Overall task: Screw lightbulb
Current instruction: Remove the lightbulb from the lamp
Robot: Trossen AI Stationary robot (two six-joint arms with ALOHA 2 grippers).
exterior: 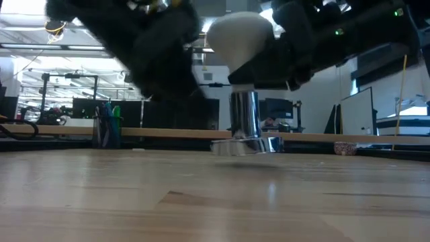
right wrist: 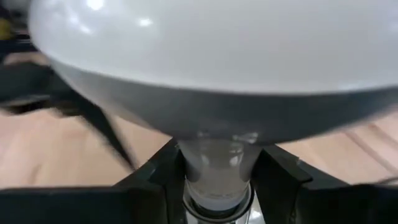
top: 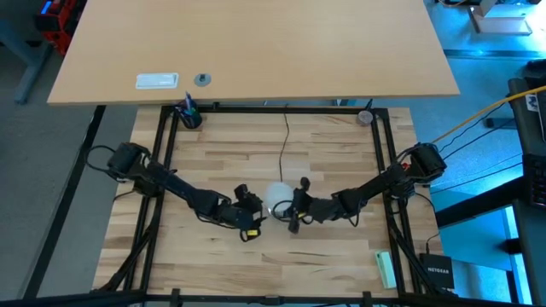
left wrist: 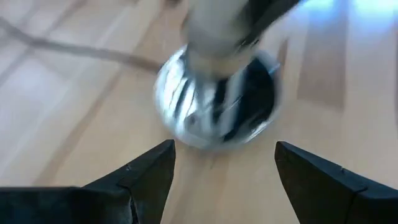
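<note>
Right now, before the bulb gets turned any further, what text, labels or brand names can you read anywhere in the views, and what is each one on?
"NETGEAR": on the black box at the table's near right corner, high view; small, only just readable.
White label plate on the far tabletop: any print is too small to read.
Lightbulb and silver socket: no markings visible.

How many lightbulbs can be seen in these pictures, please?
1. The lightbulb stands upright on the silver socket at the middle of the table, between the two arms; the right hand grips its neck. No other bulb shows, though the arms may hide something.
</note>
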